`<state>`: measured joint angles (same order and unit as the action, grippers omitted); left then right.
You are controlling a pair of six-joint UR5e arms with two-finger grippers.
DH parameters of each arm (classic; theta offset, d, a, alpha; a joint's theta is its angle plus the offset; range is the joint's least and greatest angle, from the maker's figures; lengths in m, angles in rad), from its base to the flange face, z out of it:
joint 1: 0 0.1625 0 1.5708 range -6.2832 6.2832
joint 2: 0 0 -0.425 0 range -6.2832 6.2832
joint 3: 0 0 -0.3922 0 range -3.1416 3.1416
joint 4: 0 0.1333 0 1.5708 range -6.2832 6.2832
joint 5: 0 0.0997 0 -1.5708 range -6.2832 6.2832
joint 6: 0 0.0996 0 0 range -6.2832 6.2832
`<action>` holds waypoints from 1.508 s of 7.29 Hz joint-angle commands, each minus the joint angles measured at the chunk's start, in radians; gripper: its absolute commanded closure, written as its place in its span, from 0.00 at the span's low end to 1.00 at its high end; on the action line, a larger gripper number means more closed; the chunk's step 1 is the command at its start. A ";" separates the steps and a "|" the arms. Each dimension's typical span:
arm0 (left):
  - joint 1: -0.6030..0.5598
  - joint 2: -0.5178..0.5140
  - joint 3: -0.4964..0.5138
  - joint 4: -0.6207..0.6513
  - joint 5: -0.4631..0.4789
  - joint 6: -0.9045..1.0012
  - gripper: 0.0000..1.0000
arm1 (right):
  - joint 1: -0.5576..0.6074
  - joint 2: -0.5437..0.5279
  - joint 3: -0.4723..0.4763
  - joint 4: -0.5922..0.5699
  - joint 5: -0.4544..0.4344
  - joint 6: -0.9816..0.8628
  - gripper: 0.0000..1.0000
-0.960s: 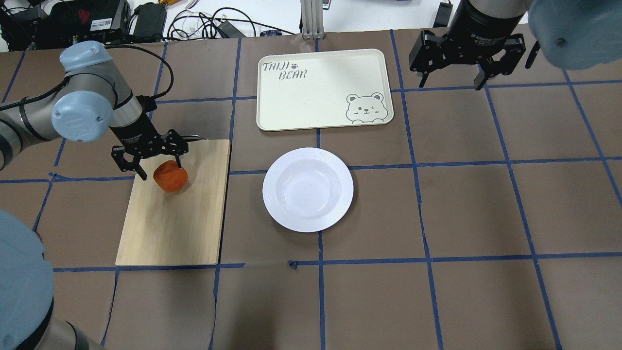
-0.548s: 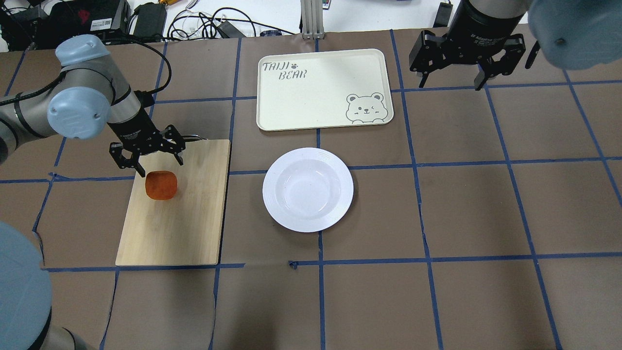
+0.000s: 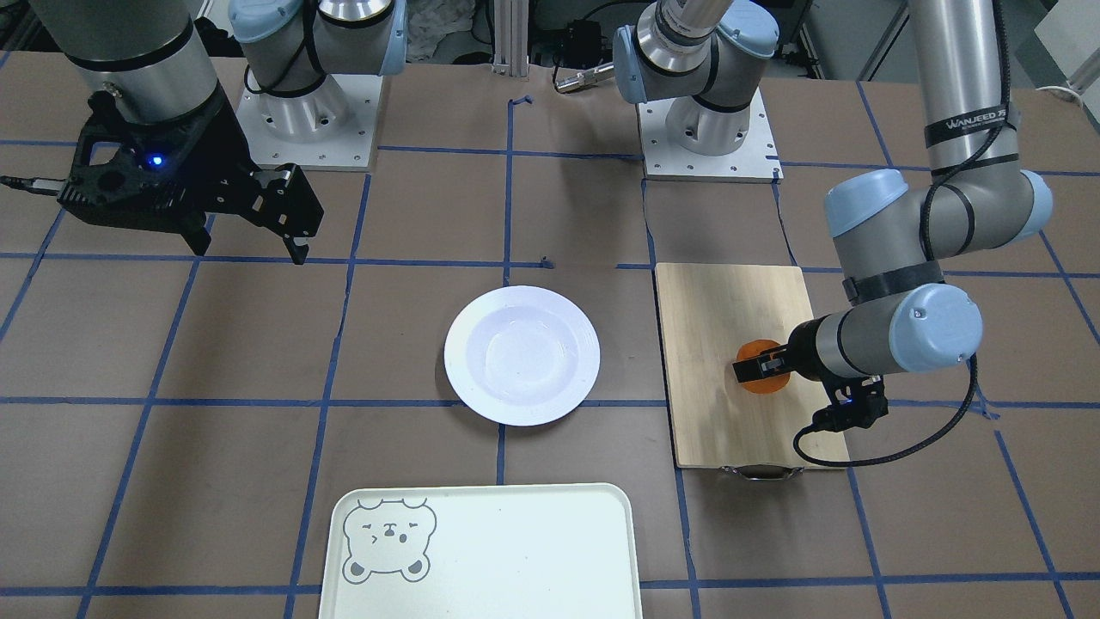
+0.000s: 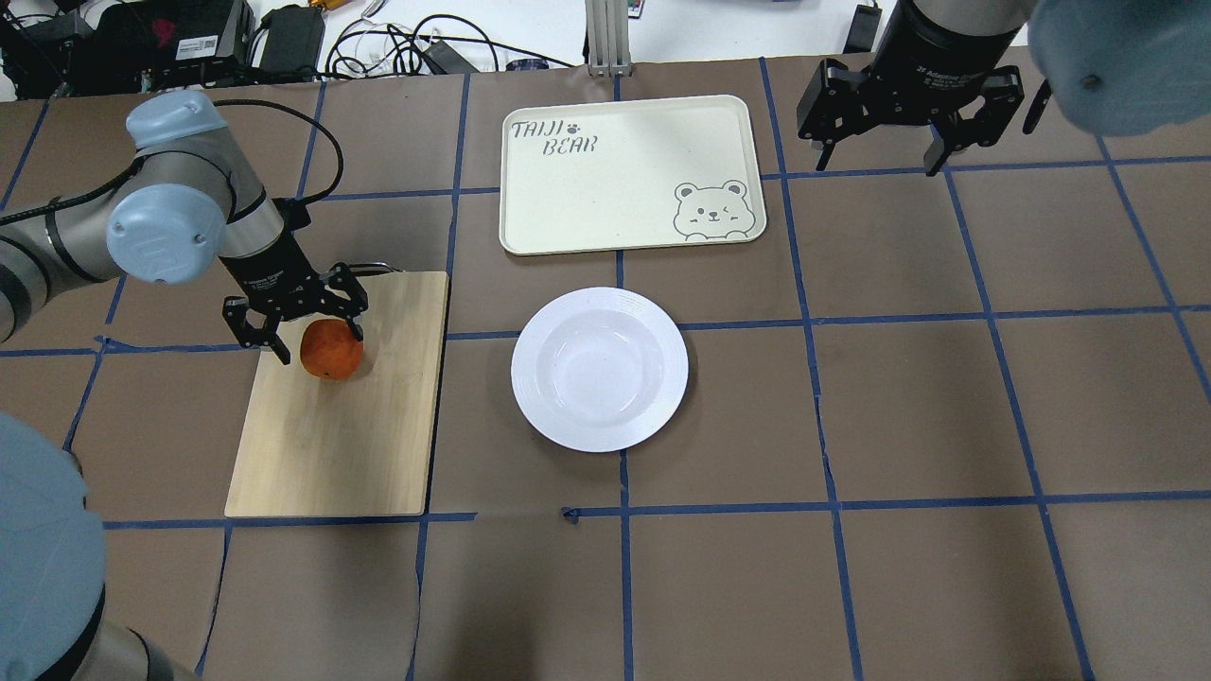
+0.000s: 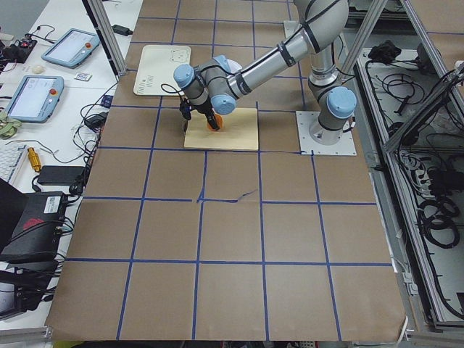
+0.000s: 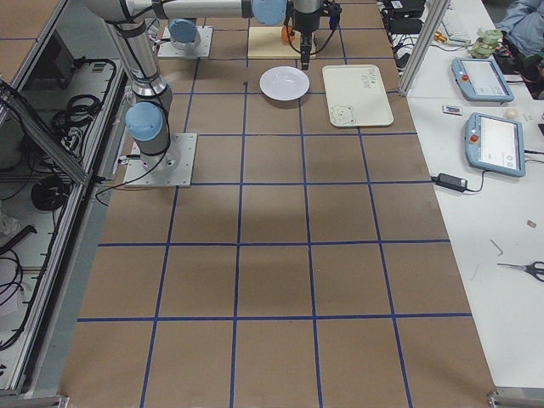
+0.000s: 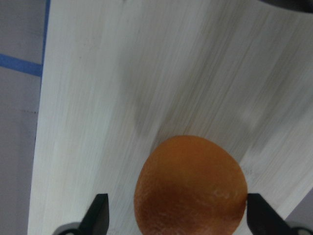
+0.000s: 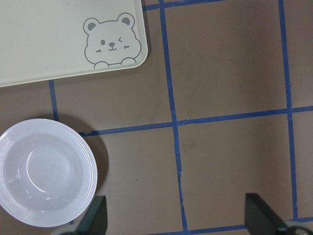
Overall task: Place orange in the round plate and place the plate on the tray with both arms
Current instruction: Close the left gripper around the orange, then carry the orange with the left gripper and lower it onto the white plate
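The orange (image 4: 331, 348) lies on the wooden cutting board (image 4: 341, 426) at the left. My left gripper (image 4: 301, 331) stands open over it, one finger on each side. In the left wrist view the orange (image 7: 190, 183) fills the gap of the left gripper (image 7: 178, 218); the right fingertip (image 7: 259, 215) is close against it and the left one stands apart. The white round plate (image 4: 599, 369) sits empty at mid-table, with the cream tray (image 4: 629, 175) behind it. My right gripper (image 4: 880, 163) hangs open and empty at the far right, high above the table.
The cutting board (image 3: 722, 361) has a metal handle (image 3: 760, 470) at its far end. Blue tape lines grid the brown table cover. Cables and electronics lie beyond the table's far edge (image 4: 284, 38). The arm bases (image 3: 301, 120) stand on the robot's side.
The orange shifted a little left on the board, then back right. My left gripper moved a little toward it and now straddles it. The right arm has not moved.
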<state>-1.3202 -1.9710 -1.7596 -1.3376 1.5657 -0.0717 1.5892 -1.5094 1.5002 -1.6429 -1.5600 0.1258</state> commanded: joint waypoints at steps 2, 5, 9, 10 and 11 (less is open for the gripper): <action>0.001 -0.015 -0.008 0.002 -0.001 0.000 0.00 | 0.000 0.000 0.000 0.000 0.000 0.000 0.00; 0.001 -0.011 0.009 0.003 0.002 -0.029 1.00 | 0.000 0.000 0.006 0.000 0.000 0.000 0.00; -0.153 0.005 0.149 0.001 -0.129 -0.353 1.00 | 0.000 0.000 0.006 0.000 0.000 0.000 0.00; -0.237 -0.005 0.163 0.011 -0.200 -0.449 1.00 | 0.000 0.000 0.006 0.000 0.000 0.000 0.00; -0.299 -0.011 0.157 0.032 -0.223 -0.518 1.00 | 0.000 0.000 0.006 0.000 0.000 0.000 0.00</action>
<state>-1.5310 -1.9729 -1.6097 -1.3264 1.3920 -0.4837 1.5892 -1.5094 1.5064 -1.6429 -1.5600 0.1258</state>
